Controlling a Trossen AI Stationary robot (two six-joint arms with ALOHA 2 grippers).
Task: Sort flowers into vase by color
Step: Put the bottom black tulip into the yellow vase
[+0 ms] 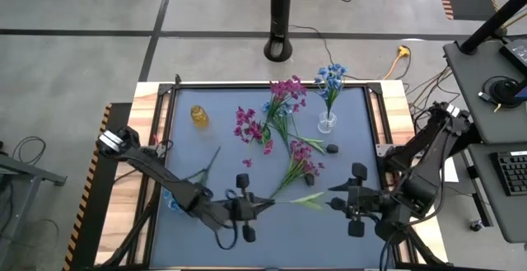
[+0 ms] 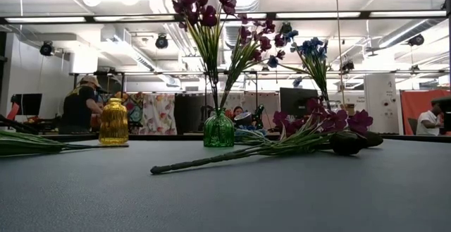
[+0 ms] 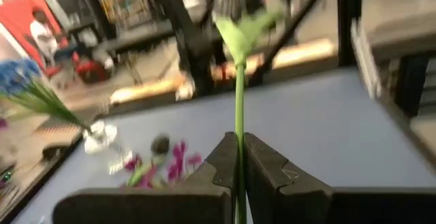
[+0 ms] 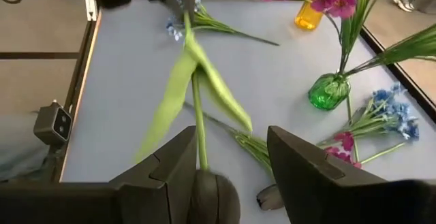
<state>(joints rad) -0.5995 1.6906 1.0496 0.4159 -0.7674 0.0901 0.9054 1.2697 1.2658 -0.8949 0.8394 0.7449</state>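
A dark-budded flower with pale green leaves [image 4: 178, 81] hangs in the air between my two grippers. My left gripper [image 1: 265, 205] is shut on its thin green stem. My right gripper [image 1: 334, 203] faces it from the table's right and stands open, with the dark bud [image 4: 212, 198] between its fingers. Magenta flowers stand in a green vase [image 2: 218, 130]. Blue flowers stand in a clear vase [image 1: 327, 123]. An amber vase [image 1: 198, 116] stands at the far left. A loose magenta sprig [image 1: 300, 168] and a dark bud [image 1: 332, 148] lie on the mat. My left gripper pinches the thin green stem [image 3: 239, 149] between its two fingers, below the leaves. The fingers come roughly level from the table's left and lie along the stem. The flower sticks out past the fingertips, clear of the table, its leaves and bud toward the right gripper. My right gripper has the bud between its open fingers; I cannot tell whether they touch it.
A blue sprig [image 1: 169, 198] lies by the left arm near the mat's left edge, its green stems [image 1: 206, 168] beside it. A black post [image 1: 281, 16] stands behind the table. People show in the room beyond. Bare mat lies along the near edge.
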